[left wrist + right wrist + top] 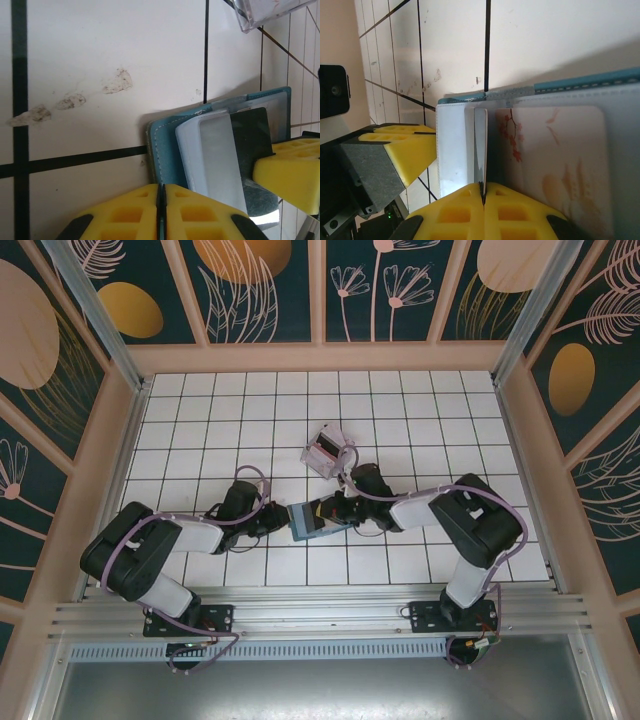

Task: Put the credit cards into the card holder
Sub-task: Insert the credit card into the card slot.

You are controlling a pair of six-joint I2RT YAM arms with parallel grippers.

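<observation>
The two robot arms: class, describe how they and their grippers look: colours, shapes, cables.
The left arm and right arm have bulky black joint housings joined by pale grey-white links, each with a lilac cable looping along it. The left gripper and right gripper have bright yellow blocky fingers moulded with rectangular recesses, dark at the outer corners.

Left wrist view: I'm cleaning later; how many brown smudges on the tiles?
3 in a diagonal row left of the wallet: lowest smudge, middle, highest. The wallet may hide others.
</observation>
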